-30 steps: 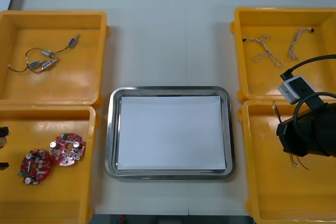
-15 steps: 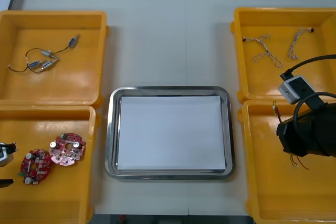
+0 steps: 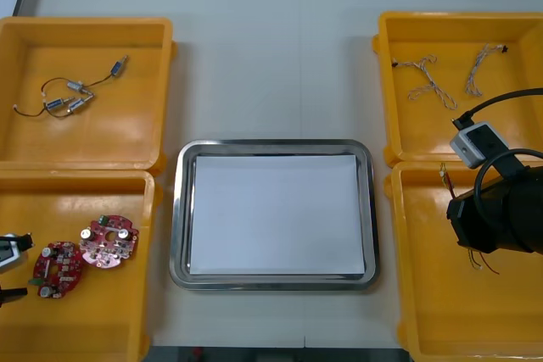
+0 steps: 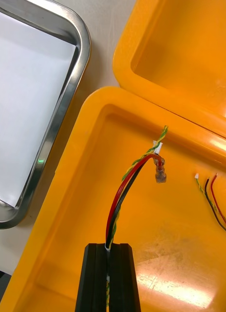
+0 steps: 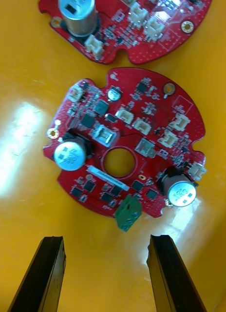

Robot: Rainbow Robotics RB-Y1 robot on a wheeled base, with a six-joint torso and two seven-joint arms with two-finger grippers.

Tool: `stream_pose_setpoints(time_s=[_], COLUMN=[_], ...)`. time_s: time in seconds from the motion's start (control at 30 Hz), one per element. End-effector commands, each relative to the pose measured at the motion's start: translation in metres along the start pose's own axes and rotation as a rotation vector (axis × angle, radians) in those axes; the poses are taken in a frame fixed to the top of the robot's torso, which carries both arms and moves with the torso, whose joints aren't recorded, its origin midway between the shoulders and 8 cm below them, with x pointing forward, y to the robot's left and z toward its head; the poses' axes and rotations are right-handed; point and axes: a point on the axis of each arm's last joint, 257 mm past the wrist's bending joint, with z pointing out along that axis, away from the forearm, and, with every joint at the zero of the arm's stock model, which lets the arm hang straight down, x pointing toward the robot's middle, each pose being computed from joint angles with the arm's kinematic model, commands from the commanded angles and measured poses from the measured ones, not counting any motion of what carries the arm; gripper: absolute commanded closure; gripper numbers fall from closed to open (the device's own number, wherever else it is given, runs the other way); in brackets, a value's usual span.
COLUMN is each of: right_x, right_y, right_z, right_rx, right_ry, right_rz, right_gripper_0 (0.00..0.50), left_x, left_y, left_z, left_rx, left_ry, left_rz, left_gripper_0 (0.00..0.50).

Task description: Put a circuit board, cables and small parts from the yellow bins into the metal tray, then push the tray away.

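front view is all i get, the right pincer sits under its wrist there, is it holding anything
observer: Yes. The right pincer is shut on a red and yellow cable over the near right yellow bin.
operator: and the left pincer, open or shut
observer: Open. The left pincer has its fingers apart, just short of a round red circuit board.
operator: touching it
observer: No. Bare floor of the near left yellow bin shows between the fingertips and the board's green connector.

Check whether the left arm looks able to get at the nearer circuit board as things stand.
Probably yes. The left gripper hovers with jaws open just short of the circuit board, bare bin floor between them; the second board lies beyond it.
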Motion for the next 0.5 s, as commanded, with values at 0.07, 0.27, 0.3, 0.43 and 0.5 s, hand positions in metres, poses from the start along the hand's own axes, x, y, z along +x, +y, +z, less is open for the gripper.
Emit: stream_pose_setpoints(time_s=[0.07,0.27,0.3,0.43,0.5], right_x=[-0.0022,-0.0022,-0.0022,-0.0022,-0.0022], right_y=[-0.0011,-0.0011,-0.0011,-0.0011,-0.0011], right_z=[-0.0070,-0.0070,-0.0070,-0.0070,-0.0070], right_rx=[0.027,0.027,0.027,0.027,0.027], right_ry=[-0.011,-0.011,-0.011,-0.011,-0.011], right_rz=[0.008,0.008,0.008,0.008,0.008], right_gripper_0=[0.500,0.500,0.500,0.500,0.500], left_x=[0.0222,0.0247,0.0248,0.0225,0.0214], left_y=[-0.0175,-0.0212,-0.0211,-0.0200,-0.0197], left_z=[0.0008,0.0026,0.0031,0.0040,0.0041], left_rx=[0.034,0.035,0.033,0.028,0.028], left_ry=[0.053,0.056,0.055,0.051,0.048], left_rz=[0.000,-0.002,-0.002,-0.001,-0.002], left_gripper_0=[0.000,0.000,0.000,0.000,0.000])
